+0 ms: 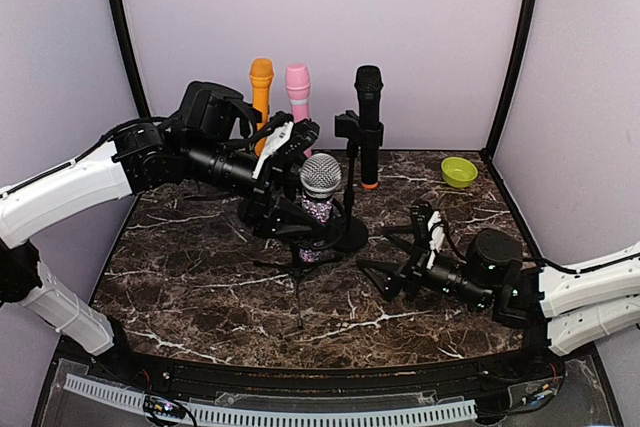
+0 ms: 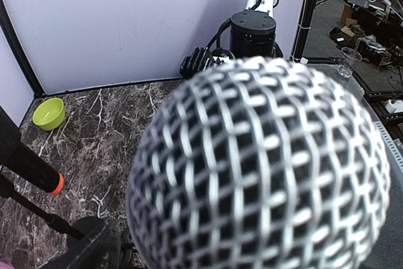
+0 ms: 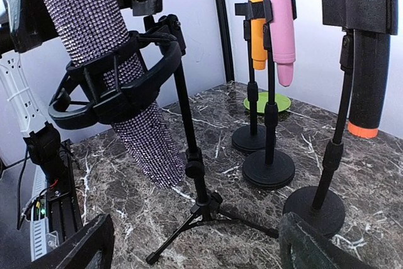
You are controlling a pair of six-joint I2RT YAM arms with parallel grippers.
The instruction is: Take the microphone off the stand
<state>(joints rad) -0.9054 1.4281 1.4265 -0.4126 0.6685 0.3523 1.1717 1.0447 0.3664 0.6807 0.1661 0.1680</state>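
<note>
Mesh head of the microphone (image 2: 258, 168) fills my left wrist view; it sits tilted in the clip (image 3: 119, 89) of its stand (image 3: 191, 137). Left gripper (image 3: 85, 4) flanks its barrel, jaws' hold I cannot tell; right gripper (image 3: 195, 247) gapes empty. Squeeze squarely, draw along barrel.

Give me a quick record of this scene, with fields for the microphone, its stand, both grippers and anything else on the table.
microphone: sparkly body, silver mesh head, seated in the clip
stand: black tripod, upright
left gripper: fingers flank the microphone's upper body; contact unclear
right gripper: open, low, facing the tripod, empty
other items: orange microphone, pink microphone, black microphone, each on a stand; green bowl
</note>
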